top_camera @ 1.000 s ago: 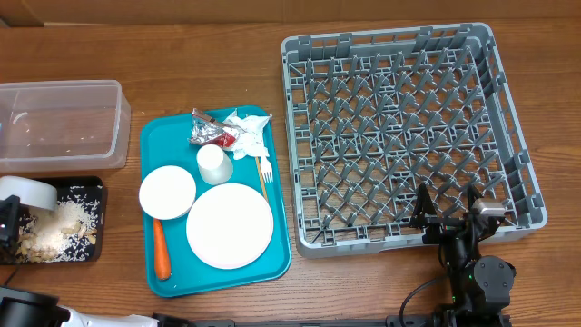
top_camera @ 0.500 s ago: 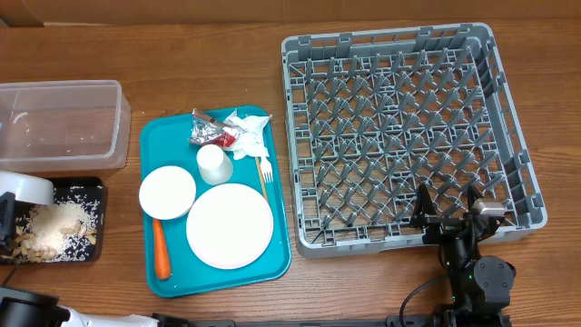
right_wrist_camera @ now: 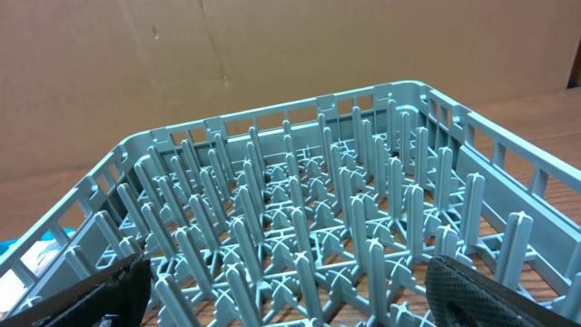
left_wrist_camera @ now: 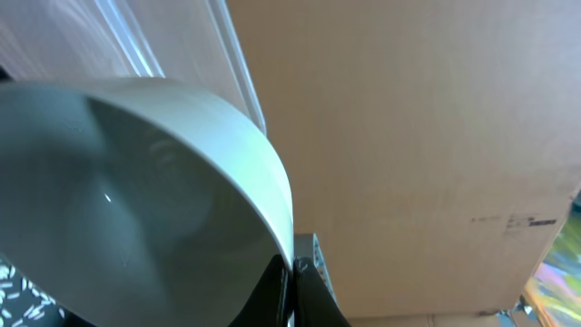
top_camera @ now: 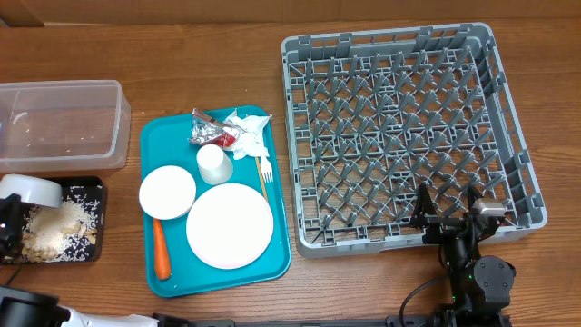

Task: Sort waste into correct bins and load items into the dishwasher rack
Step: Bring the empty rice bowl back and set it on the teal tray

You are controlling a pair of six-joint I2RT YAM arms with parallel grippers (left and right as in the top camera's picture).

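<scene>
We list the table from left to right.

- Left gripper (top_camera: 7,227): its fingers are closed on the rim of a white bowl (top_camera: 31,191), and the wrist view shows the rim pinched between them. The bowl hangs tipped on its side over the far left part of the black tray (top_camera: 103,227).
- Black tray: near the table's front left, with pale food scraps (top_camera: 54,222) heaped inside.
- Clear tub (top_camera: 120,118): just behind the black tray.
- Teal tray (top_camera: 152,145): between the bins and the rack. We count these on it:
  - foil wrappers (top_camera: 207,134) and a crumpled napkin (top_camera: 247,132) at the far end
  - a small cup (top_camera: 213,163) just in front of them
  - a second bowl (top_camera: 167,192) at the left
  - a round plate (top_camera: 230,225) at the near end, touching that bowl
  - a fork (top_camera: 264,173) along the right edge
  - a carrot (top_camera: 161,250) at the front left, lying lengthwise and partly under the second bowl
- Grey rack (top_camera: 289,136): at the right, just beside the teal tray, with its pegs upright.
- Right gripper (top_camera: 447,204): its fingers are spread wide and grip nothing. It sits over the rack's near wall.
</scene>
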